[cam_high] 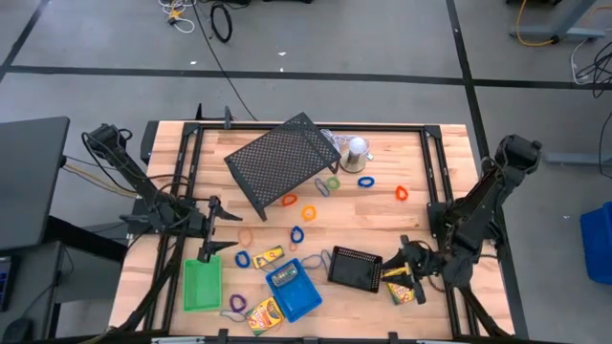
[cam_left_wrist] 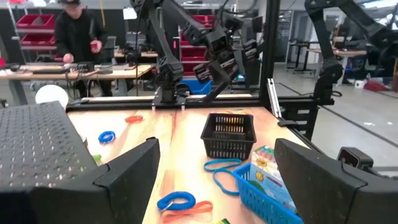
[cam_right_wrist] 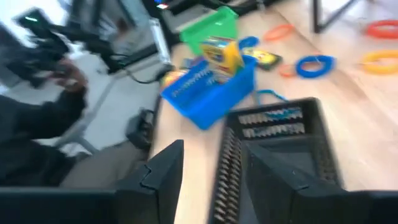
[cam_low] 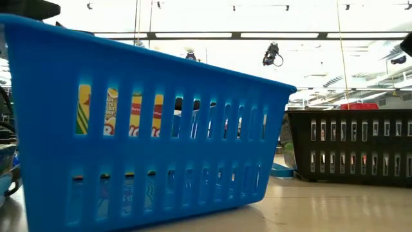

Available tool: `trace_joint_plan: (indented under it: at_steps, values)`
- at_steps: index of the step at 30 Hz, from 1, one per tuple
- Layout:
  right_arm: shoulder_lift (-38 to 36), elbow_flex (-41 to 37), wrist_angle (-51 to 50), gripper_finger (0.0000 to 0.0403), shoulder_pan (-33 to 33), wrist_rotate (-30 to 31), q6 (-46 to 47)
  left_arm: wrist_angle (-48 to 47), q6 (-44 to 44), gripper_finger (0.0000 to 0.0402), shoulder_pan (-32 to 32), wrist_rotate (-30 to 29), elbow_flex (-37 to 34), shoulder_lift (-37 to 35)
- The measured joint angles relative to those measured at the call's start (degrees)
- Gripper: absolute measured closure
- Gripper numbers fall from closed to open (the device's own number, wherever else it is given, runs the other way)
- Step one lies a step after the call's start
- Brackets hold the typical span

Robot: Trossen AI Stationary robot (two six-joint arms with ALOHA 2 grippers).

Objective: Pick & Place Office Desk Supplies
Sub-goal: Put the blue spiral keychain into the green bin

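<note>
The small black mesh tray (cam_high: 356, 268) sits on the wooden counter (cam_high: 421, 172) near its front edge, right of the blue slotted plastic tray (cam_high: 295, 290) that holds a yellow-green crayon box (cam_high: 286, 277). It looks light and stiff, its slotted plastic walls likely to slide on the smooth wood; I judge the rim the best hold, one finger inside and one outside. The right pincer (cam_high: 405, 260) hovers at the mesh tray's right end, fingers apart and pinching nothing that I can make out; another crayon box (cam_high: 405, 291) lies just beside it. The left pincer (cam_high: 214, 225) waits spread wide above the flat green plastic tray (cam_high: 202, 285). Thin coloured elastic loops (cam_high: 365, 182) lie scattered mid-counter: soft, floppy, hard to pinch
</note>
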Motion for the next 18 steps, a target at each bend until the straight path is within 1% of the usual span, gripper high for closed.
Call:
trace_joint_plan:
  at_steps: [2,5,8,10,12,14,18]
  values:
    - [-0.05,1.95,-6.34,0.0252,-0.5,1.42,1.39,-0.05,-0.4,0.008,0.0,-0.08,0.0,0.3]
    - [-0.07,4.58,-16.72,0.0269,-3.2,1.15,1.74,-0.08,-0.59,0.008,0.0,-0.26,0.0,0.3]
    - [-0.07,7.11,-27.35,0.0279,-7.7,0.4,1.78,-0.1,-0.68,0.008,0.0,-0.93,0.0,0.3]
    - [-0.07,8.64,-34.73,0.0279,-12.04,-2.09,1.75,-0.1,-0.98,0.008,0.0,-1.05,0.0,0.3]
    - [-0.07,9.5,-40.39,0.0273,-17.17,-6.06,1.18,-0.08,-1.07,0.008,0.0,-1.04,0.0,0.3]
    - [-0.04,9.56,-44.18,0.0258,-22.42,-9.95,-1.59,-0.09,-1.07,0.008,0.0,-1.06,0.0,0.3]
    - [-0.04,9.56,-45.45,0.0217,-32.95,-15.78,-12.01,-0.08,-1.07,0.008,0.0,-1.42,0.0,0.3]
